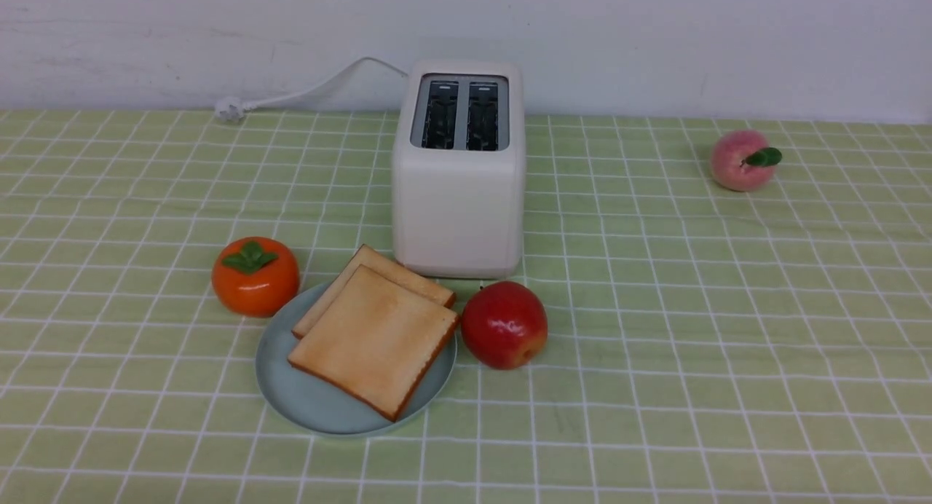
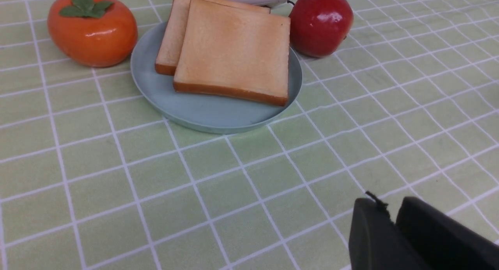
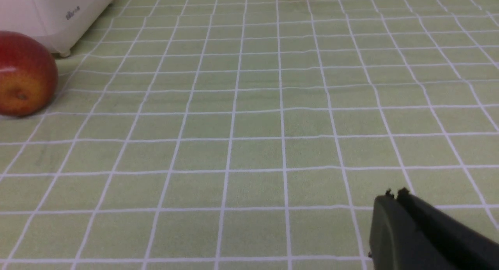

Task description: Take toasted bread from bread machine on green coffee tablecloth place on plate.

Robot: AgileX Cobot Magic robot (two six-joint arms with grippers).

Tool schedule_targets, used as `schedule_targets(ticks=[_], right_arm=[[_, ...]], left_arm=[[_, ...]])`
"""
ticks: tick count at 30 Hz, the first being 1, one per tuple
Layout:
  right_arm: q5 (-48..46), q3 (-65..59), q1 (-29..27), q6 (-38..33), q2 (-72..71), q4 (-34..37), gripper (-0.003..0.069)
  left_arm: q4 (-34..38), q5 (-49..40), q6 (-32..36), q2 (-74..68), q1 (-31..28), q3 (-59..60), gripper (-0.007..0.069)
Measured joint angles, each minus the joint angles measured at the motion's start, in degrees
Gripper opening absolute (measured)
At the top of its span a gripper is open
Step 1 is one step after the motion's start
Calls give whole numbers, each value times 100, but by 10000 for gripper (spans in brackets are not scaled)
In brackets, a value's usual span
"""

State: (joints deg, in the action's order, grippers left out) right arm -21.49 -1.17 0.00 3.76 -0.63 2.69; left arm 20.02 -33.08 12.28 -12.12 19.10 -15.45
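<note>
Two slices of toasted bread [image 1: 375, 336] lie overlapping on the pale blue-grey plate [image 1: 306, 402], in front of the cream-white bread machine [image 1: 459, 198], whose two slots show dark. Everything sits on the green coffee tablecloth [image 1: 692, 307]. The toast [image 2: 234, 47] and plate [image 2: 210, 114] also show in the left wrist view. My left gripper [image 2: 393, 207] is slightly open and empty, well back from the plate. My right gripper [image 3: 395, 198] is shut and empty over bare cloth, with the bread machine's side [image 3: 58, 16] far off. Neither arm shows in the front view.
An orange persimmon [image 1: 255, 276] touches the plate's left rim. A red apple [image 1: 504, 324] sits right of the plate, in front of the toaster. A pink peach [image 1: 743, 159] lies at the far right. The white power cord [image 1: 306, 92] runs left behind the toaster.
</note>
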Motion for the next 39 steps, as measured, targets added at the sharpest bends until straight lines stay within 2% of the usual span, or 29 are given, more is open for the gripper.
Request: schedule_targets(ticks=[32,36,39], right_arm=[[-39,11,0,-1,0,19,14],[-41,11,-2,-1,0,19,17],[-41,11,-2,-1,0,19,22]], left_arm=[[-21,7,0,0,0,0,113],[-286,271,-7,7,0,97,113],[-658,1033,-370,191,-218,403,59]])
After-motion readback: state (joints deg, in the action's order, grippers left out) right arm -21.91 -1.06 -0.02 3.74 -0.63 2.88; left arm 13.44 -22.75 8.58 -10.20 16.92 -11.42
